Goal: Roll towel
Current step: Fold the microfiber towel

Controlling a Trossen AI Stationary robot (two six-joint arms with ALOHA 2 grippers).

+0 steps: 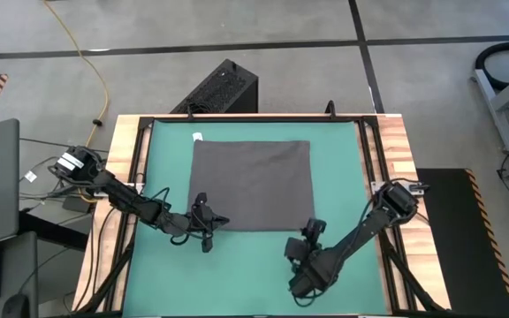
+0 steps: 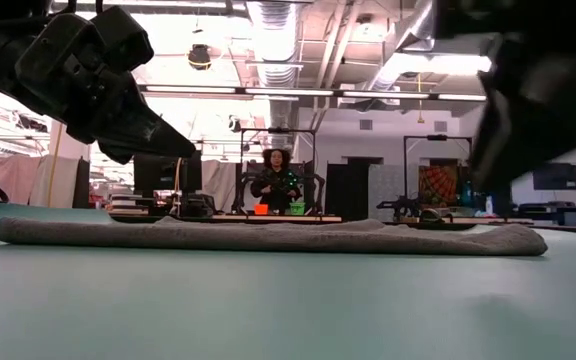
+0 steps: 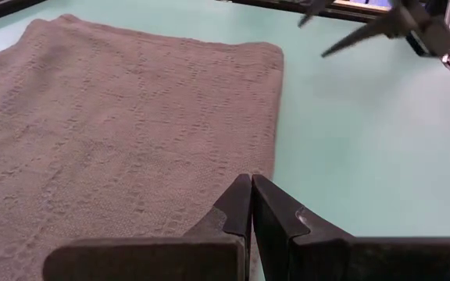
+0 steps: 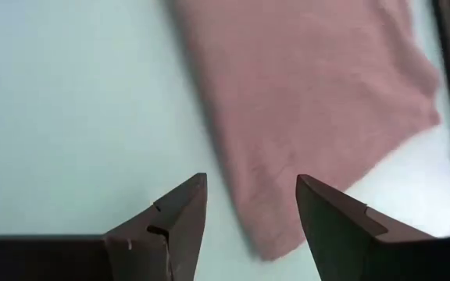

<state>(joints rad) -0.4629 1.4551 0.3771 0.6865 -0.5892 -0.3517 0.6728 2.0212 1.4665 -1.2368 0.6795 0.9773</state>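
While one towel (image 1: 252, 185) lay flat and unrolled on the green mat (image 1: 343, 177) covering the surface, two arms flanked its near edge. Left claw (image 1: 207, 228), fingers pressed together and empty, hovered over the towel's near-left corner. Right claw (image 1: 309, 231), spread wide and holding nothing, hung just off the near-right corner. One white tag (image 1: 197, 136) marked the far-left corner. One person (image 2: 276, 182) sat far behind, beyond the surface.

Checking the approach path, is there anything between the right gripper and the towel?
No: only bare green mat separates the right gripper from the towel, per the right wrist view.
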